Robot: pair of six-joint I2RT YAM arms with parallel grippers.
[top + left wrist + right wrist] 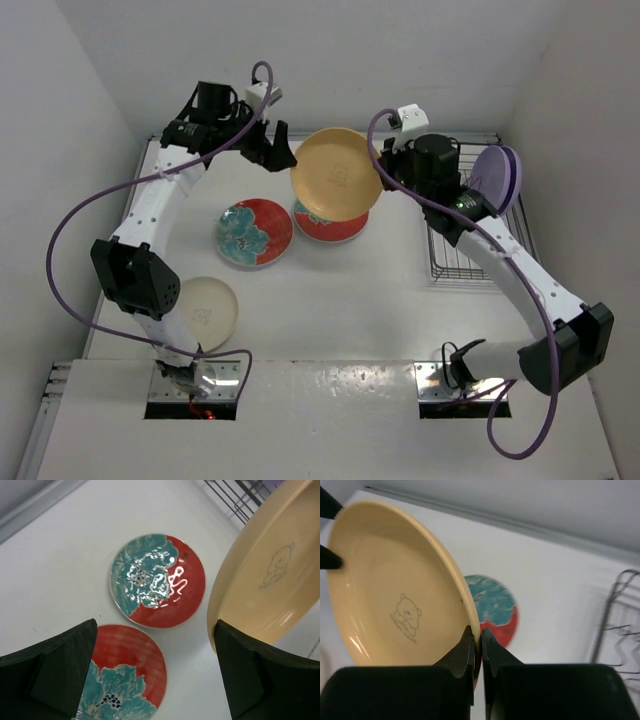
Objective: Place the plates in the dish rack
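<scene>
My right gripper point(386, 166) point(480, 639) is shut on the rim of the yellow-orange plate point(335, 172) point(395, 590) and holds it tilted above the table. My left gripper point(278, 150) point(156, 672) is open and empty, right beside that plate's left rim point(265, 570). Two red plates with teal flowers lie flat below: one to the left point(254, 232) point(125, 672), one partly under the held plate point(335, 228) point(157, 580) point(495, 605). A cream plate point(208, 312) lies at the near left. Lavender plates point(497, 175) stand in the wire dish rack point(470, 255) point(615, 630) at the right.
White walls close off the table at the back and both sides. The left arm's purple cable loops out over the table's left side. The rack's near part point(455, 265) holds no plates.
</scene>
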